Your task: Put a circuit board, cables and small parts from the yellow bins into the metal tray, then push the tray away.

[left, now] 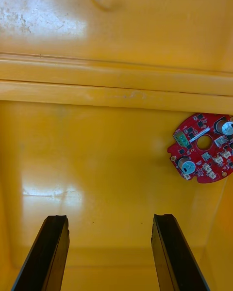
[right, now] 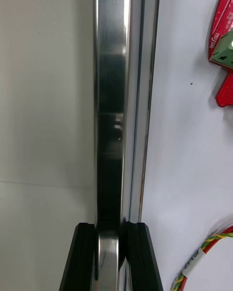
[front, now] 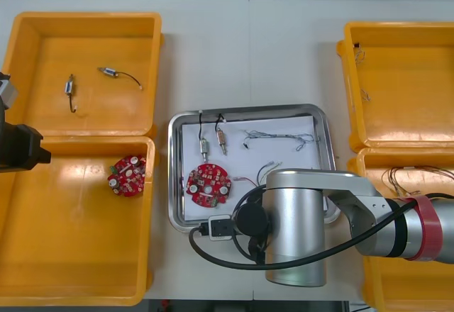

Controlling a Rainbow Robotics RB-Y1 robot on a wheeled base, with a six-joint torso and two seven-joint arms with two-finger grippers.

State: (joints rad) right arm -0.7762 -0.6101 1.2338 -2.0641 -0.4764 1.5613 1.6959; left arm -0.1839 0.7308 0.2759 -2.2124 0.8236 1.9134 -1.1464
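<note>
The metal tray [front: 320, 124] lies mid-table, white inside. It holds a red circuit board [front: 208, 184], two small metal parts [front: 213, 143] on black cables, a blue and white cable [front: 280, 139] and a red and yellow cable [front: 248, 181]. My right arm [front: 298, 227] covers the tray's near edge. In the right wrist view my right gripper [right: 110, 254] is shut on the tray's rim [right: 111, 102], with the board [right: 224, 53] and the red and yellow cable [right: 208, 252] off to one side. My left gripper [left: 109, 252] hangs open over the near-left bin [front: 71, 255], short of another circuit board [left: 204, 148].
The far-left bin [front: 85, 25] holds two small metal parts [front: 69, 88] on black cables. The near-left bin's circuit board [front: 128, 175] lies by its right wall. Red and yellow cables [front: 411, 177] lie in the near-right bin. The far-right bin [front: 397, 35] has thin wires at its left wall.
</note>
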